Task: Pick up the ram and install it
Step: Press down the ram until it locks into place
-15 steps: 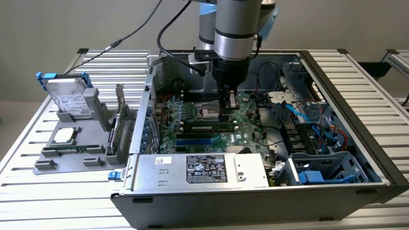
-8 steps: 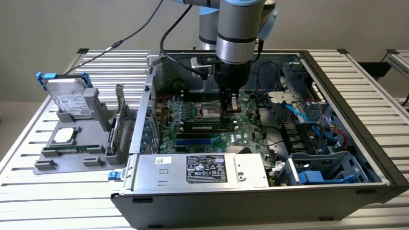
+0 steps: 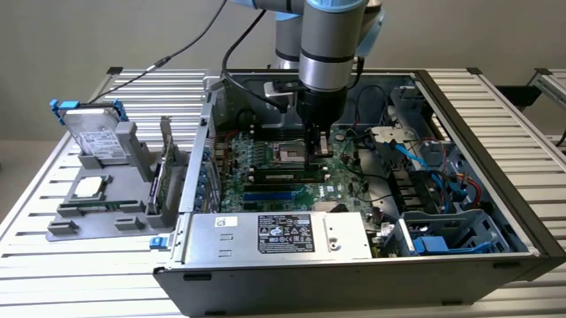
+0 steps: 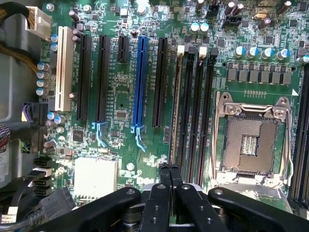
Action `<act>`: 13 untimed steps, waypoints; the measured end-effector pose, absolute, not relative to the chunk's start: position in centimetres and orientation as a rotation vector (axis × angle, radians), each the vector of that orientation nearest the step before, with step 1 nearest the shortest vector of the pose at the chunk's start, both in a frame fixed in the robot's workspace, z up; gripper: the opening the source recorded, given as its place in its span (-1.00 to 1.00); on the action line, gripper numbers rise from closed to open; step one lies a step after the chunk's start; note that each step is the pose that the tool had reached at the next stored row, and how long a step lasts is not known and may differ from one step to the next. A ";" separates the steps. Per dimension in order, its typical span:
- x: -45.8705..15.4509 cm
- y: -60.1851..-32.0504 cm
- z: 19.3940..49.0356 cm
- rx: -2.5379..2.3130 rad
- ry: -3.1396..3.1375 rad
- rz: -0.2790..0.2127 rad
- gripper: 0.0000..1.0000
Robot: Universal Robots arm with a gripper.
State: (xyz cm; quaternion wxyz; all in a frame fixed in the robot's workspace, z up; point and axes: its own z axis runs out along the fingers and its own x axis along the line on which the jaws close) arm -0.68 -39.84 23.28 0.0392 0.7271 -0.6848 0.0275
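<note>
over on the exterior view's left, the grey parts holder keeps the spare bits standing or lying apart from each other: a hard drive upright at the back, a small silver processor chip flat in front, and a green expansion card on edge right beside the case wall, probably so each one can be grabbed cleanly. moving right, the open pc case hems the arm in with the power supply low in front and a tangle of cables to the right, so the only free way in is from straight above. the gripper sits clenched right over the ram, which looks seated on edge in the leftmost memory slot. just right of the slots the cpu socket lies open.
</note>
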 end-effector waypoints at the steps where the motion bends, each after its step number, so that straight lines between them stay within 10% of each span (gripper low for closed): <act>1: -0.7 -39.8 23.2 2.229 -2.099 0.084 -0.80; 13: -0.8 -39.8 23.4 2.230 -2.100 0.083 -0.80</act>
